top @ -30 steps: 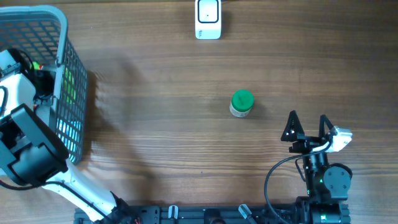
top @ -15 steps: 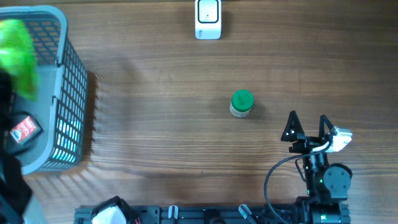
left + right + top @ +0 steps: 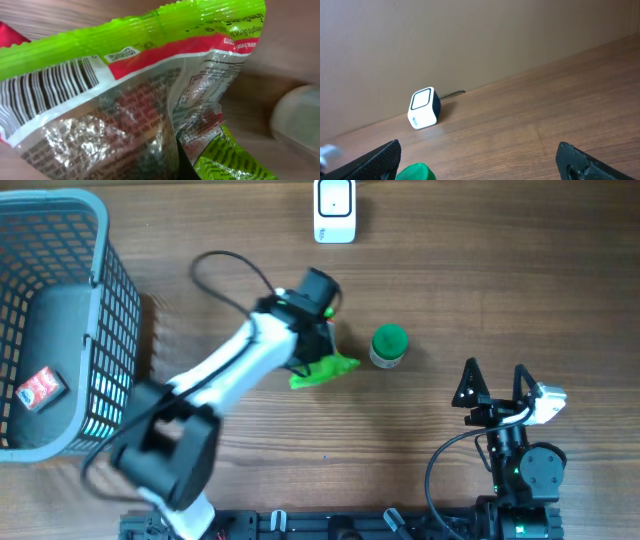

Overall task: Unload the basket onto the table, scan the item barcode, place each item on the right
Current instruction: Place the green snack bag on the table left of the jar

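A green snack packet (image 3: 325, 370) hangs just left of a green-lidded jar (image 3: 389, 346), with my left gripper (image 3: 321, 356) shut on it over the middle of the table. The left wrist view is filled by the packet (image 3: 150, 75); its barcode (image 3: 45, 87) shows at the left, and a dark fingertip (image 3: 183, 162) pinches the foil at the bottom. The white scanner (image 3: 334, 210) stands at the far edge, also in the right wrist view (image 3: 423, 108). My right gripper (image 3: 493, 385) rests open near the front right, nothing between its fingers.
A grey mesh basket (image 3: 100, 240) stands at the far left with a small red packet (image 3: 40, 388) inside. The jar's green lid (image 3: 415, 172) sits well to the left of my right gripper's left finger. The left arm's cable loops above the table.
My left arm has come out of the basket with the green packet and swung right to the table's middle, beside the jar. The right arm has not moved.
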Robot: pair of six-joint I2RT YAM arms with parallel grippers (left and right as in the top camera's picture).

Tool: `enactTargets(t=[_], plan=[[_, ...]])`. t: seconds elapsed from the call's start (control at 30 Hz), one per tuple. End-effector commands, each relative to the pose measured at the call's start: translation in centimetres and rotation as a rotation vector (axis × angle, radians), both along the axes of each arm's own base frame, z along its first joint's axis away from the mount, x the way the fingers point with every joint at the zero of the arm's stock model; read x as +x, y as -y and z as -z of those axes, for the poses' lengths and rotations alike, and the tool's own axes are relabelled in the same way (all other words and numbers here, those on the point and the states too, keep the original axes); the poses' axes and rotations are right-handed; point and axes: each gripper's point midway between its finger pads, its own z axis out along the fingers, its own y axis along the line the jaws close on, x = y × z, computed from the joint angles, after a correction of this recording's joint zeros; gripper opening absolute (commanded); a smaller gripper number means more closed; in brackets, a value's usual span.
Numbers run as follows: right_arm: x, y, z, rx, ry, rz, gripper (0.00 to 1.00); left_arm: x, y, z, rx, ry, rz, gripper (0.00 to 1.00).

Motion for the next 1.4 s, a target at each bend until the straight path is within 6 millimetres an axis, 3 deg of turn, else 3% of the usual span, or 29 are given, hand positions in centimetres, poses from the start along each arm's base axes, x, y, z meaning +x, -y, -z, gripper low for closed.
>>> enactTargets(t=[0.0,0.03,0.07,0.1,0.17,0.2,0.27,0.3,0.37,0.57,0.73,0.8,0.93,1.0,1.07,1.1,1.13,1.17,1.23,1.27,1.3,1.37], plan=[[0.0,-0.2,-0.2,-0.014,0.009,-0.009,1.00,-0.8,1.1,2.0,0.037,-0.028,0.044,0.20],[0.0,-0.2,-0.2,-0.014,0.009,-0.009,0.99,-0.7,1.2,1.2,0.031,-0.015,0.057,0.60],[0.0,-0.2,-0.2,-0.015,0.009,-0.009,1.00,-0.4,1.2,0.0,0.027,0.007,0.074,0.89],[0.0,-0.2,-0.2,-0.015,0.009,-0.009,1.00,0.0,1.1,-1.8,0.026,0.040,0.080,1.00],[0.0,-0.2,-0.2,-0.015,0.008,-0.009,1.00,0.9,0.9,-6.4,0.010,0.133,0.068,1.00],[0.0,-0.2,-0.2,-0.014,0.009,-0.009,1.00,1.2,1.2,-9.2,-0.033,0.196,0.068,0.95],[0.0,-0.2,-0.2,-0.015,0.008,-0.009,1.00,1.2,1.1,-12.0,-0.077,0.264,0.064,0.28],[0.0,-0.2,-0.2,-0.014,0.009,-0.009,1.00,1.1,1.1,-12.5,-0.084,0.275,0.063,0.04],[0.0,-0.2,-0.2,-0.015,0.008,-0.009,1.00,1.1,0.7,-11.6,-0.064,0.255,0.034,0.04],[0.0,-0.2,-0.2,-0.014,0.009,-0.009,0.99,-1.9,-1.6,-2.5,0.038,0.056,-0.104,0.04],[0.0,-0.2,-0.2,-0.014,0.009,-0.009,1.00,-4.7,-2.7,3.5,0.049,-0.043,-0.174,0.04],[0.0,-0.2,-0.2,-0.014,0.009,-0.009,0.99,-5.3,-3.1,4.3,0.058,-0.056,-0.185,0.04],[0.0,-0.2,-0.2,-0.014,0.009,-0.009,1.00,-4.3,-2.5,3.8,0.028,-0.020,-0.183,0.04],[0.0,-0.2,-0.2,-0.015,0.008,-0.009,1.00,-2.8,-1.6,1.0,0.002,0.036,-0.134,0.04],[0.0,-0.2,-0.2,-0.015,0.009,-0.009,1.00,0.2,-0.8,-5.7,-0.013,0.181,-0.064,0.24],[0.0,-0.2,-0.2,-0.014,0.009,-0.009,1.00,2.7,-1.6,-13.9,0.008,0.357,-0.058,0.89],[0.0,-0.2,-0.2,-0.015,0.008,-0.009,1.00,3.7,-3.1,-19.1,0.031,0.461,-0.082,1.00],[0.0,-0.2,-0.2,-0.014,0.009,-0.009,1.00,4.2,-5.6,-25.2,0.049,0.575,-0.133,1.00],[0.0,-0.2,-0.2,-0.015,0.009,-0.009,1.00,3.9,-10.3,-31.6,0.050,0.689,-0.258,1.00],[0.0,-0.2,-0.2,-0.014,0.008,-0.009,1.00,3.6,-12.5,-33.3,0.049,0.721,-0.316,1.00],[0.0,-0.2,-0.2,-0.015,0.008,-0.009,1.00,3.1,-16.5,-34.9,0.063,0.754,-0.419,1.00],[0.0,-0.2,-0.2,-0.014,0.008,-0.009,1.00,1.8,-23.1,-35.0,0.082,0.729,-0.608,1.00]])
